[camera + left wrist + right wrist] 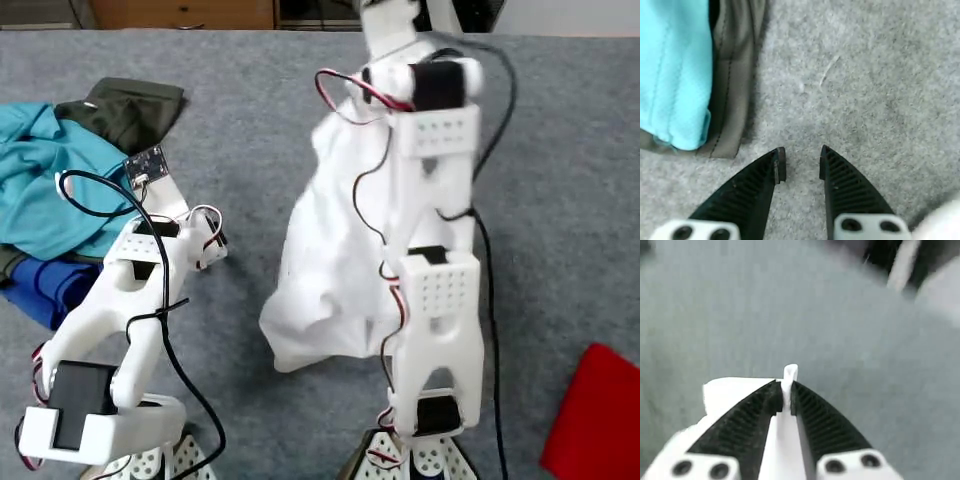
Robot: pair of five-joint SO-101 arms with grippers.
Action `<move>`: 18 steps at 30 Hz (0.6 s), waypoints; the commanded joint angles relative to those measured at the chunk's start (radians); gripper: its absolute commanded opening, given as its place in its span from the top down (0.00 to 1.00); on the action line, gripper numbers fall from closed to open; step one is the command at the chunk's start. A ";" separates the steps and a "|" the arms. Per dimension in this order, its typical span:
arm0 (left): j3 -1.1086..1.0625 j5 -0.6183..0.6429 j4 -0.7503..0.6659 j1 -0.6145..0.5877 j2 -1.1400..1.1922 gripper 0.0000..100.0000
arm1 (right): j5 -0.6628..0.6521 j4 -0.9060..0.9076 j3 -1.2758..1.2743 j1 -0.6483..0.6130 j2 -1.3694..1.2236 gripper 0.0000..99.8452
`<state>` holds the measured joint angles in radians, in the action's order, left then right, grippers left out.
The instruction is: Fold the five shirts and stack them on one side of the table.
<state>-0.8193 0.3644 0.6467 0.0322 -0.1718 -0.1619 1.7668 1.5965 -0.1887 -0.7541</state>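
Looking like a robotics lab or workshop here: a left arm point(120, 310) and right arm point(440, 300) of white printed plastic, cables point(487, 300) trailing loose, are standing on a grey felt-covered surface point(560, 200), wooden cabinet point(180, 12) lining the far edge.

The right gripper point(786, 399) is held raised, with its jaws pinched on a fold of the white shirt point(790, 372). The left gripper point(801, 164) is set low, to the left of that shirt, with jaws parted.
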 commanded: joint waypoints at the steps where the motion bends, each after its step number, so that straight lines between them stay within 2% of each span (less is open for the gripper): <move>1: 0.051 0.005 0.003 -0.011 -0.007 0.88 | 0.012 -0.061 0.061 -0.041 0.220 0.97; 3: 0.046 0.005 0.003 -0.012 -0.010 0.88 | 0.012 -0.080 0.059 -0.059 0.320 1.00; 8: 0.051 0.005 0.003 -0.049 -0.010 0.88 | 0.006 -0.097 0.050 -0.091 0.521 1.00; 13: 0.051 0.006 -0.002 -0.054 -0.010 0.88 | 0.005 0.023 0.048 -0.084 0.647 1.00; 18: 0.051 0.006 -0.002 -0.055 -0.010 0.88 | 0.005 0.020 0.024 0.031 0.776 1.00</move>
<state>-0.8193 0.3644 0.6467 -0.0123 -0.1718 -0.1619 1.7714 1.6210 -0.2209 -0.0713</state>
